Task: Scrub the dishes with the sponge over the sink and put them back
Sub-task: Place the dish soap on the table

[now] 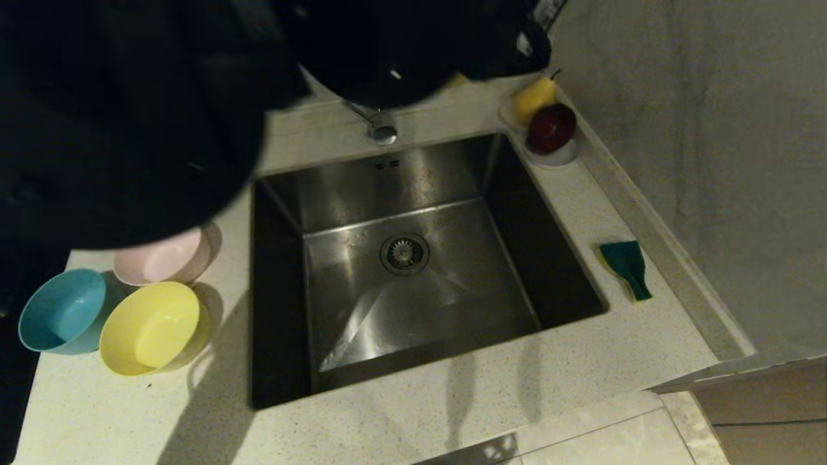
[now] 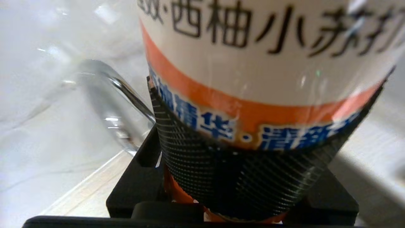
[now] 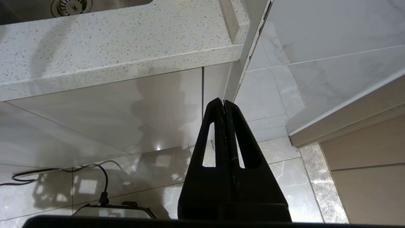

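At approx 8 o'clock on the counter (image 1: 452,394) we see three bowls in a cluster, all empty: blue bowl (image 1: 61,310) furthest left, yellow bowl (image 1: 152,326) touching it on the right, pink bowl (image 1: 171,255) just behind, partly hidden by the left arm (image 1: 129,116). That arm fills the 10–12 o'clock area in the head view.

Left gripper (image 2: 250,177) is closed round a bottle (image 2: 265,63): ribbed black fingers (image 2: 221,171) press against its label. Label is white w/ an orange band; black characters read in part "西柚", blue ones below "精华"; the rest is cut off. The chrome tap (image 1: 380,126) stands just beside the bottle.

At centre, the sink (image 1: 549,278) holds nothing we can see but its drain strainer (image 1: 404,253).

At approx 1 o'clock, two white saucers: one w/ a yellow pear (image 1: 535,97), the nearer saucer (image 1: 561,157) w/ a dark red fruit (image 1: 551,128).

At 3 o'clock the sponge (image 1: 625,266) lies green face up on the counter, between sink and wall, well apart from the bowls.

Right gripper (image 3: 224,103) hangs below counter level by the cabinet front, fingers pressed together, holding nothing.
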Robot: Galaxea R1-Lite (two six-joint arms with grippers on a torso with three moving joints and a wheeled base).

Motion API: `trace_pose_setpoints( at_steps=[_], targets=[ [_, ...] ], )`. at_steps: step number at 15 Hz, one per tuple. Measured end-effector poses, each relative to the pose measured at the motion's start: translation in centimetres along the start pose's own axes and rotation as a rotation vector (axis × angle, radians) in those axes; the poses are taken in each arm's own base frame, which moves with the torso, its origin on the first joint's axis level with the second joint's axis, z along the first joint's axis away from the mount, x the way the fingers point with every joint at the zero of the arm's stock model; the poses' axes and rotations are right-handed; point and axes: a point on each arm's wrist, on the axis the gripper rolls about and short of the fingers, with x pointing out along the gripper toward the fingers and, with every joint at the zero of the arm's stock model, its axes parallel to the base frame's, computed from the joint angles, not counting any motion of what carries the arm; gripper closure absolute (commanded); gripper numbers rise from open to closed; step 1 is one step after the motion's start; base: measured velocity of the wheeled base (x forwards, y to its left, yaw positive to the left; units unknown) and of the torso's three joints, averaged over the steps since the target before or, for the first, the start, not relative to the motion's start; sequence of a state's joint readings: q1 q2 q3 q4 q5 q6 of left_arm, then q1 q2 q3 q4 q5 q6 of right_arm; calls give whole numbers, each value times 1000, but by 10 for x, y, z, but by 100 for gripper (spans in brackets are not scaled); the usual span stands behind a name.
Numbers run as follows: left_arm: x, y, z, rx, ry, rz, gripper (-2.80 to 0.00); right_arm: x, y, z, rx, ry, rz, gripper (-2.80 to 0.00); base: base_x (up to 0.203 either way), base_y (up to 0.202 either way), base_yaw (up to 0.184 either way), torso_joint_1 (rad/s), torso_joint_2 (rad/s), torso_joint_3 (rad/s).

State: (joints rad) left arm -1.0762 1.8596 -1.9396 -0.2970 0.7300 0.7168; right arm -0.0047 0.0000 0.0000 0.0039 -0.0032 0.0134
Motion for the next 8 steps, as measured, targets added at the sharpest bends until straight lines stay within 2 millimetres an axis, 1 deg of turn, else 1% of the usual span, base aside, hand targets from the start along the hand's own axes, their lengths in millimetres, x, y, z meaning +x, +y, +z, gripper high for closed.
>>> trace_pose_setpoints(
  at_steps=[2,4,6,8],
  targets=[
    [-14,34,12,-79,-35,-27,0,0,0,0,0,1,0,0,0,0,0,0,0,0],
    [-24,71,18,-147,-75,-34,0,0,0,0,0,0,0,0,0,0,0,0,0,0],
    [-32,105,20,-209,-96,-15,0,0,0,0,0,0,0,0,0,0,0,0,0,0],
    [-40,140,16,-261,-94,31,0,0,0,0,0,1,0,0,0,0,0,0,0,0]
  ],
)
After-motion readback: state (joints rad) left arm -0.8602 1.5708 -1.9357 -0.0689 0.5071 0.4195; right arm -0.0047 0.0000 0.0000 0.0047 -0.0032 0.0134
